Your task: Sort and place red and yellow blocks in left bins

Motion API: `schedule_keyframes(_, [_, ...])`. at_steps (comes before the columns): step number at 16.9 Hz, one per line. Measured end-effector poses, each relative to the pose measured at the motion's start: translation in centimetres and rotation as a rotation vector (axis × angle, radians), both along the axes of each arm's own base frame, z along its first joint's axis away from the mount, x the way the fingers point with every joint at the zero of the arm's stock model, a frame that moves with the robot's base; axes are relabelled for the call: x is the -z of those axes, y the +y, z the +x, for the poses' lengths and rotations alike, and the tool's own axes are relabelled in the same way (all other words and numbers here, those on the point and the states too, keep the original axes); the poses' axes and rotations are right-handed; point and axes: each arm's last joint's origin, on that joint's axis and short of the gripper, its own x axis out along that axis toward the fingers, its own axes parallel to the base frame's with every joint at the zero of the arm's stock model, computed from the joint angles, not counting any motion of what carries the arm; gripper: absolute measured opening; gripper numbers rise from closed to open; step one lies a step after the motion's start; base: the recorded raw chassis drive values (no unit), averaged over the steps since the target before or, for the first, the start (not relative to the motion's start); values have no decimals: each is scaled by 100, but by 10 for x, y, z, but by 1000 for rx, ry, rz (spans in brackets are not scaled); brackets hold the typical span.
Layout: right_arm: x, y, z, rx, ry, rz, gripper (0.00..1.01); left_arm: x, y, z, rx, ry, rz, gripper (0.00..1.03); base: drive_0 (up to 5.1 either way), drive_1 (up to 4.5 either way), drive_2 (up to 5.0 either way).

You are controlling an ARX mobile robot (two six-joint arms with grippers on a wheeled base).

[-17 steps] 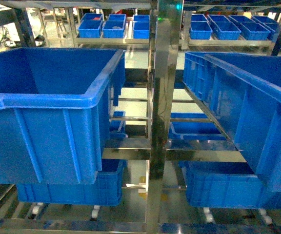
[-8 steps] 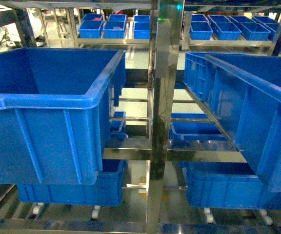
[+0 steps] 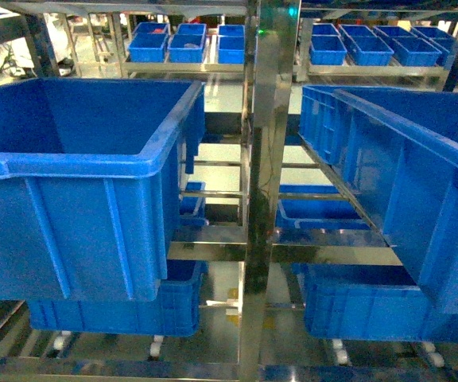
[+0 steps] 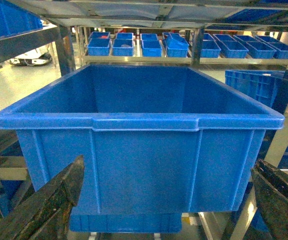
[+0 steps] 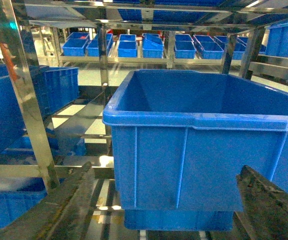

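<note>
Nothing has shifted since the earlier head pictures: the left bin (image 3: 78, 183) and right bin (image 3: 404, 191) sit where they were on the steel rack (image 3: 265, 199). No red or yellow blocks show in any view. The left pincer (image 4: 159, 210) is spread wide before the left bin's front wall, holding nothing. The right pincer (image 5: 166, 207) gapes a little less wide at the right bin, also holding nothing. Small blue trays (image 3: 185, 41) line the far shelf.

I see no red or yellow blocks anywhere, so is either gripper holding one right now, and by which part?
Nothing is held. The left gripper and right gripper are both open, with only a blue bin visible between their fingers.
</note>
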Motion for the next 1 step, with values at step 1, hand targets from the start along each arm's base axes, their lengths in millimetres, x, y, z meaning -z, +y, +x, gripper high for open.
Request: schedule_keyframes(1, [0,0,0,0,0,0,92,0,0,0,0,0,1,98,0,0,0])
